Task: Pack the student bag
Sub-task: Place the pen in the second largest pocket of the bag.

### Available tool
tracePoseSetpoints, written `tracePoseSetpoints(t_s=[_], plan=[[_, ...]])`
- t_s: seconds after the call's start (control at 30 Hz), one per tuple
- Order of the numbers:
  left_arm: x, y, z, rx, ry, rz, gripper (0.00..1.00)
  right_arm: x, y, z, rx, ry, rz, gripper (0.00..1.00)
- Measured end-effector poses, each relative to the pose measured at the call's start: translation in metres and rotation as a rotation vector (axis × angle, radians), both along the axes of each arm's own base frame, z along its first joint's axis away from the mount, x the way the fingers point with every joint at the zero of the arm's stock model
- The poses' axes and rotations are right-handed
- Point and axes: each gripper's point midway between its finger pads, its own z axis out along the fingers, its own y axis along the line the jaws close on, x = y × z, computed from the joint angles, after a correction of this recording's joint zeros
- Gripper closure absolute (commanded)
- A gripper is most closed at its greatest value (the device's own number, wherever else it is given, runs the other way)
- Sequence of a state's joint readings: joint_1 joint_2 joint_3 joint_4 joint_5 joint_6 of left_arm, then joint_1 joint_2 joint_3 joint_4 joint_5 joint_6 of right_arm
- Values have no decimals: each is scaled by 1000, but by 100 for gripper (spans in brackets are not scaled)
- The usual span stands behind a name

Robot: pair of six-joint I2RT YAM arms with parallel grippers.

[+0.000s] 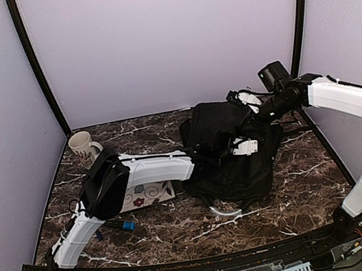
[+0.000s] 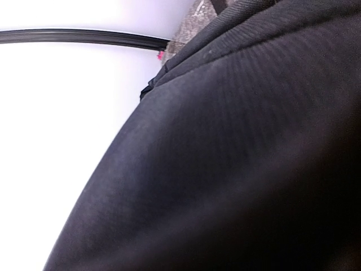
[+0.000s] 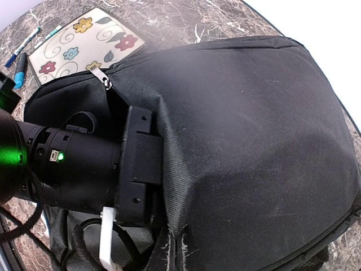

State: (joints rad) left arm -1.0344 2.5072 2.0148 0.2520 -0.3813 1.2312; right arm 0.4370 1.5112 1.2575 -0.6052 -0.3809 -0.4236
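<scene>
Student bag [image 1: 231, 162], black, lying on a dark marbled table [image 1: 300, 185], grey-white loop handle [image 1: 223, 210] at its near edge. Left arm [image 1: 155, 169] reaching into the bag's left side, end hidden by fabric; right arm [image 1: 341, 96] meeting its far right corner. Patterned mug [image 1: 84, 148] upright at far left, well apart from the bag; floral card [image 1: 146, 195] partly under the left arm, blue-tipped marker [image 1: 122, 225] just beside it.

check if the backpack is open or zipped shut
Open: the left arm reaches inside the backpack under its raised flap.
</scene>
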Motion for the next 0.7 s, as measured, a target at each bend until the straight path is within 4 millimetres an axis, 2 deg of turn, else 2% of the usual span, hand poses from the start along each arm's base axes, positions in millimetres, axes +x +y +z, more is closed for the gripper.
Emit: tracePoseSetpoints(t_s=[0.33,0.53,0.7], plan=[[-12,18,12,-80,-53,23,49,-2,5,1,36,37,-4,100],[-18,24,15,-95,-40,32,53,-1,4,1,47,47,-10,100],[-34,29,14,-97,1,23,54,0,3,1,49,52,-19,100]])
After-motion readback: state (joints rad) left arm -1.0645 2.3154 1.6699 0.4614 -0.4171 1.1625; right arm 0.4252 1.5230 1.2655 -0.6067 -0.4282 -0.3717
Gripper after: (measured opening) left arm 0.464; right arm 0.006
